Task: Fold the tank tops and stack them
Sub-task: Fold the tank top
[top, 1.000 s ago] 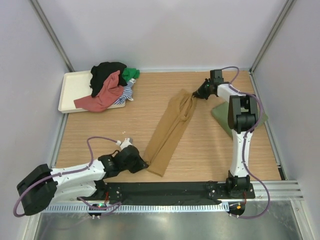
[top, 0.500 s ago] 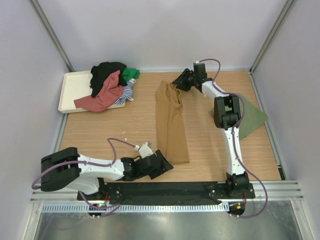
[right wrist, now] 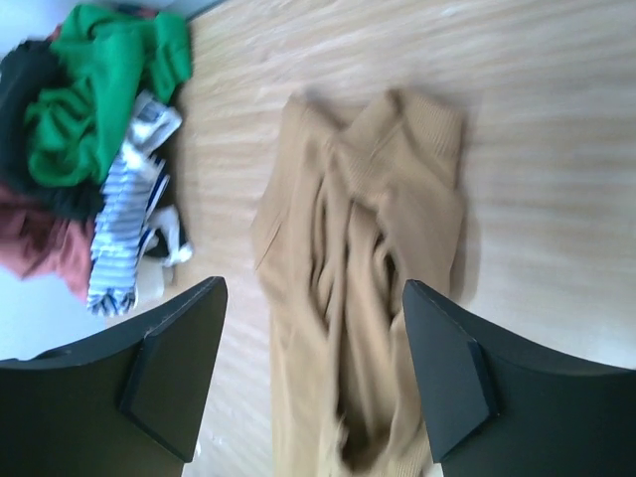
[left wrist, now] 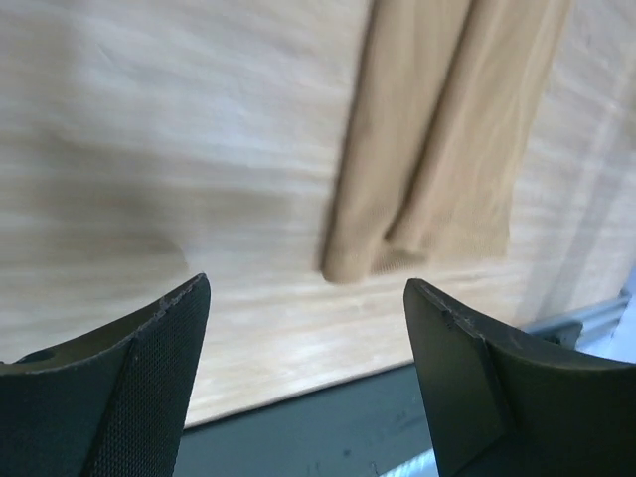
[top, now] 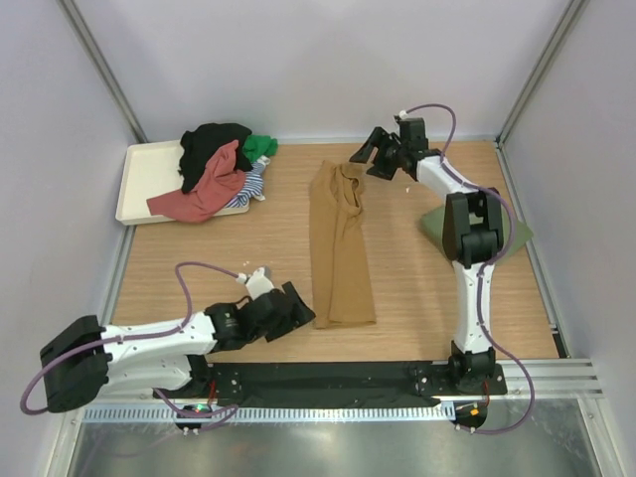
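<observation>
Two arms share this wooden table [top: 199, 258], and at your far left a cream tray [top: 139, 184] sits against the back corner with a loose heap of tank tops spilling over its right edge: a black one [top: 214, 144] on top, a red one [top: 204, 189] draped toward the front, a green one [top: 260, 147] at the back and a striped one [top: 253, 187] just beside the red. Nearer the front, your left gripper [top: 303, 306] hangs low over the bare wood with its jaws spread wide and nothing between them; its wrist view shows the wood and the near hem of the mustard brown tank top [top: 340, 243] just past the fingertips, not touching them. That top lies in the middle of the table as a long narrow strip, folded lengthwise, running from the front edge toward the back with its neck and straps bunched at the far end. Your right gripper [top: 366, 165] hovers just beyond that far end, jaws also apart and holding nothing, its camera looking down on the rumpled straps. At your far right an olive green tank top [top: 429, 223] lies flat on the wood, partly hidden under the right arm.
</observation>
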You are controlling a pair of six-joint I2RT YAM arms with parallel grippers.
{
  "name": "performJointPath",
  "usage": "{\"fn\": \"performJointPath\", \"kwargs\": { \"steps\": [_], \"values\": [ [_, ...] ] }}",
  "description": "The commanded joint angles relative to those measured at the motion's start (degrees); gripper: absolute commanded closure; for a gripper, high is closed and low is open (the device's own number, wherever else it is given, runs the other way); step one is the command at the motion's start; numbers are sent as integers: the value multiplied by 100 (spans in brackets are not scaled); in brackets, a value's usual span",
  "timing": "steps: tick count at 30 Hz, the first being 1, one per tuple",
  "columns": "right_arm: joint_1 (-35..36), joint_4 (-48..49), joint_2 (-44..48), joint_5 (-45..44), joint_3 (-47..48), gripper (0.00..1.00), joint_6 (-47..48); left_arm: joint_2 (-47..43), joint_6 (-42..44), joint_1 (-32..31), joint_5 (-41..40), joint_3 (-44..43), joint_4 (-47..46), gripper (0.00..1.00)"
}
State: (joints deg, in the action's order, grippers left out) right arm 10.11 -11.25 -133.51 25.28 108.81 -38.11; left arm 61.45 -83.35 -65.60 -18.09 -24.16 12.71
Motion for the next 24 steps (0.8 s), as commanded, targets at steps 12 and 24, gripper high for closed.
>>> {"fn": "performJointPath", "kwargs": {
  "steps": [12, 24],
  "values": [
    [465, 70, 3892, -611, -4762, 39, 813, 1307, 3280, 2965, 1246, -2135, 57, 35],
    [1002, -457, 5406, -1105, -6680, 41, 911, 4277, 3738, 3669, 2010, -5209, 126, 42]
  ]
}}
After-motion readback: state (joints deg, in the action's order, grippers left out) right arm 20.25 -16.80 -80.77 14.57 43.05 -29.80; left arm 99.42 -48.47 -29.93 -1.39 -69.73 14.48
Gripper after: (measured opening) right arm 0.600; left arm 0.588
